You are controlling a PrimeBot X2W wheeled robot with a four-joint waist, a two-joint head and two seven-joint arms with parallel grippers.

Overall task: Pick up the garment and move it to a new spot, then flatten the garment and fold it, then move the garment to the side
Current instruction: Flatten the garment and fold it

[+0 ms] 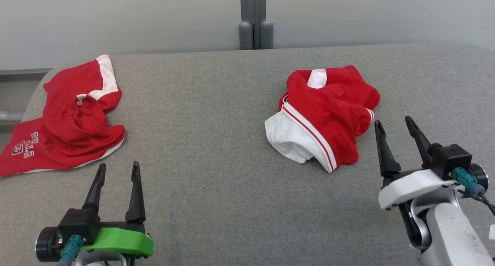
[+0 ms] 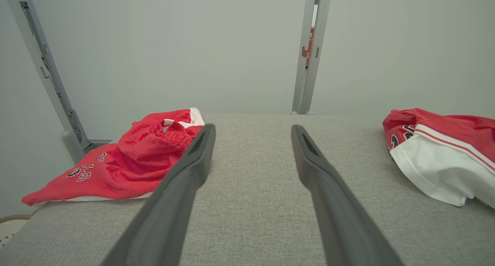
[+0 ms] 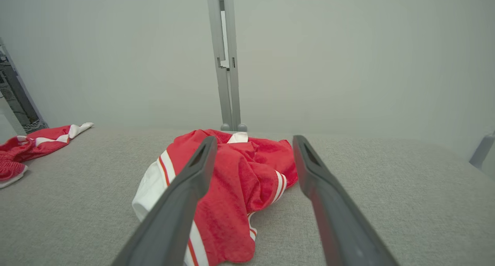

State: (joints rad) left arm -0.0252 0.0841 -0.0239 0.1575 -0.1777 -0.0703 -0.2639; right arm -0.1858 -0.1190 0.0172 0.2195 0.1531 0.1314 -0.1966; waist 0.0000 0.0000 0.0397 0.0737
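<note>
Right gripper [image 1: 393, 121] hovers released, the crumpled red-and-white striped fabric garment [image 1: 328, 103] lying just ahead to its left on the grey padded table [image 1: 216, 123]. Left gripper [image 1: 118, 164], also released, has a rumpled red fabric garment lettered "BULLS" [image 1: 73, 123] ahead-left.

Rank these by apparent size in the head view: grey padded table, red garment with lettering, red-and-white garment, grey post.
1. grey padded table, far the largest.
2 and 3. red garment with lettering and red-and-white garment look about alike; I won't rank them.
4. grey post, smallest.
</note>
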